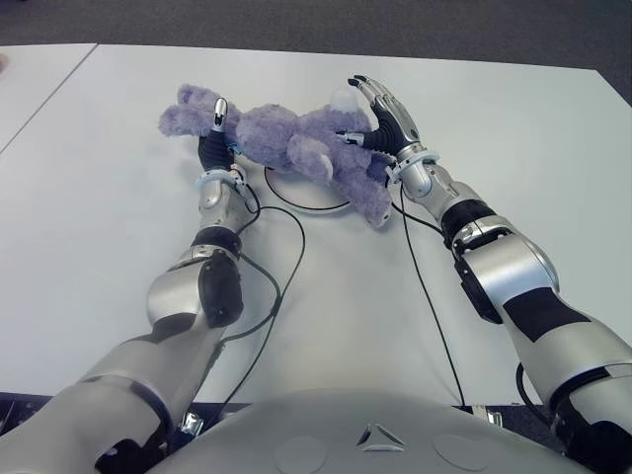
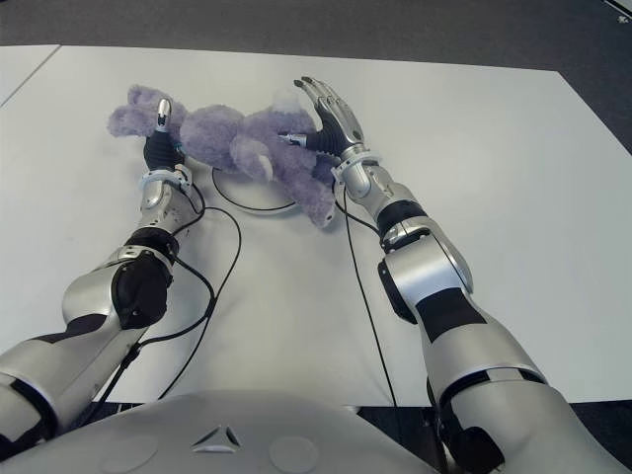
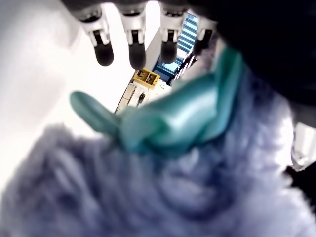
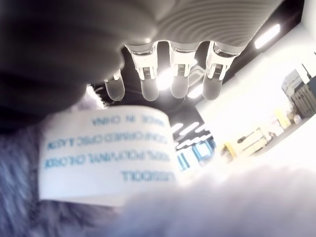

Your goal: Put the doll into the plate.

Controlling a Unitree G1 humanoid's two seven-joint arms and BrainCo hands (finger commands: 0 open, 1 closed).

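Doll [image 1: 296, 143]: purple plush, upper centre, over plate [image 1: 306, 202].
Left hand [image 1: 217, 138]: under doll, fingers straight.
Right hand [image 1: 385, 114]: against doll, fingers spread.

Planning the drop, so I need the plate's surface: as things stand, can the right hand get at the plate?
Probably not: the doll lies across the plate, only its rim showing, with the right hand against the doll.

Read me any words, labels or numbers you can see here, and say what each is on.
All on the white sewn tag of the doll, seen upside down in the right wrist view:
"MADE IN CHINA"
"POLYVINYL CHLORIDE"
"CONFORMED", the rest of that line too blurred
a line ending "DOLL", the rest hidden
No readable text on the left hand, right hand, plate or table.
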